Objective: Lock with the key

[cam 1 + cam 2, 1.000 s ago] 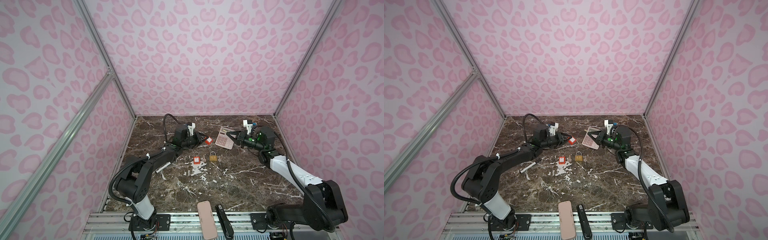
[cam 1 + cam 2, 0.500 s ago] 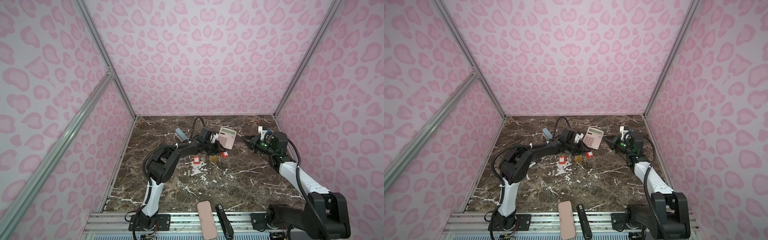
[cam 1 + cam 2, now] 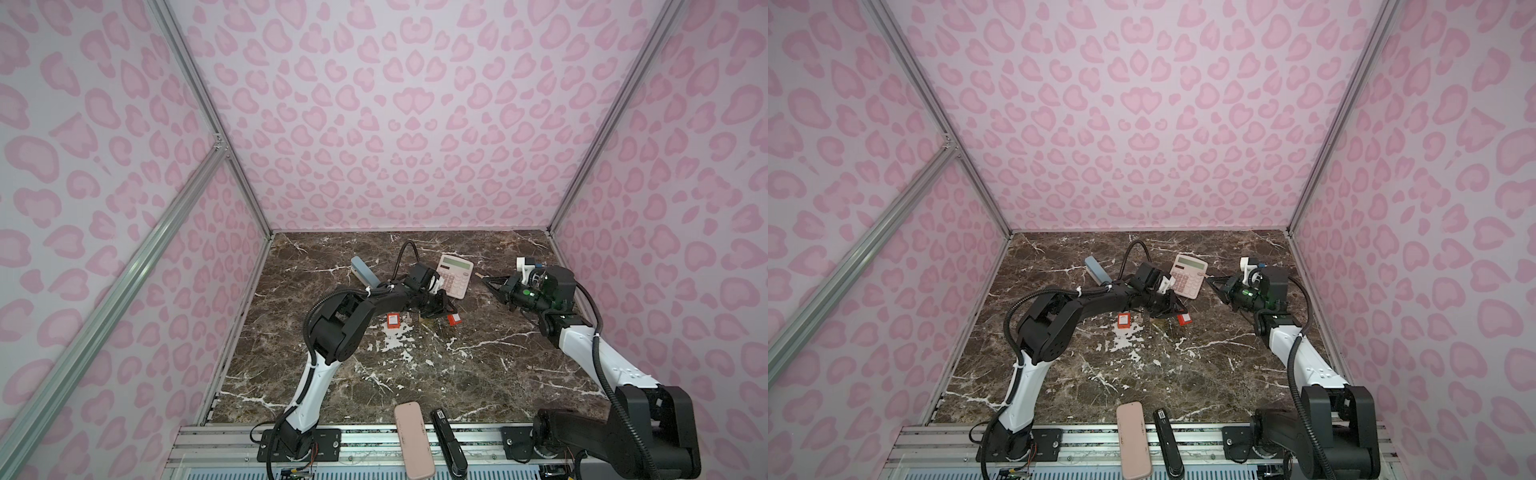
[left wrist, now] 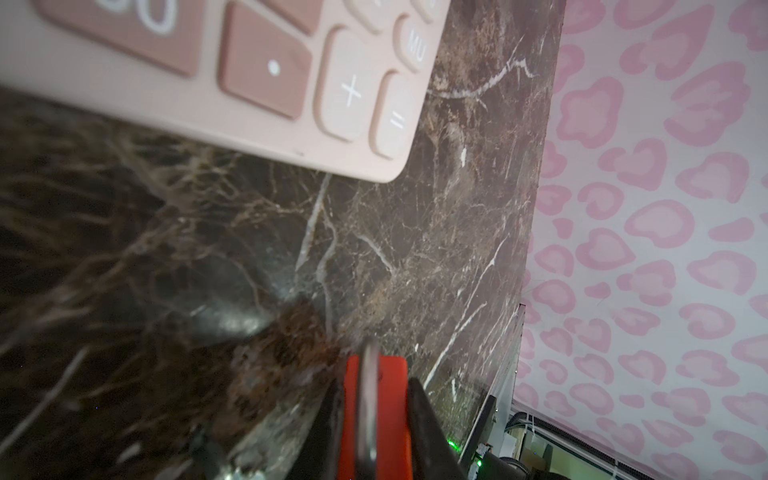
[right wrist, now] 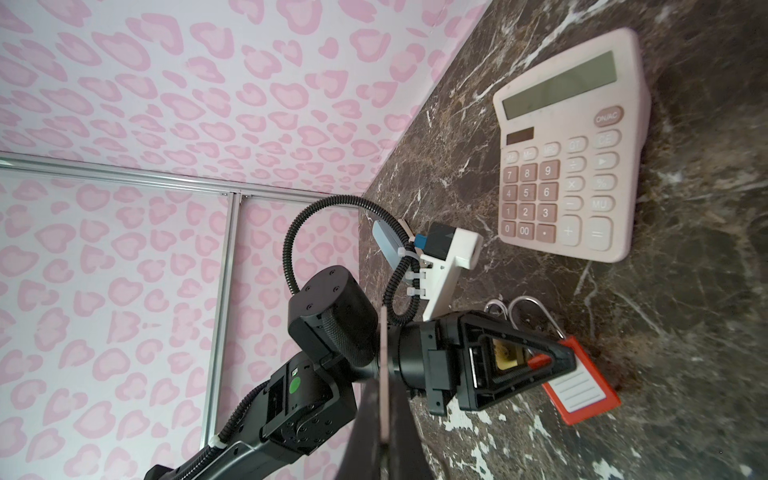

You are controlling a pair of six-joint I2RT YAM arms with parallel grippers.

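Red padlock (image 5: 577,388), gripped narrow in left hand (image 5: 568,360), has come from left of calculator (image 3: 455,276) to brass padlock (image 5: 508,358) just in front; setting down prob next. Right hand (image 3: 485,278) closed, pulled back.

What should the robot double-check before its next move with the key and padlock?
1. Left gripper clamps the red padlock: ok.
2. Key blade in sight: cannot tell; the shackles and red padlock body show.
3. Brass padlock found: ok, partly hidden behind the left gripper.
4. Key lined up with keyhole: cannot tell.
5. Right gripper clear of the work: ok, apart beside the calculator, shut on a thin pale strip.
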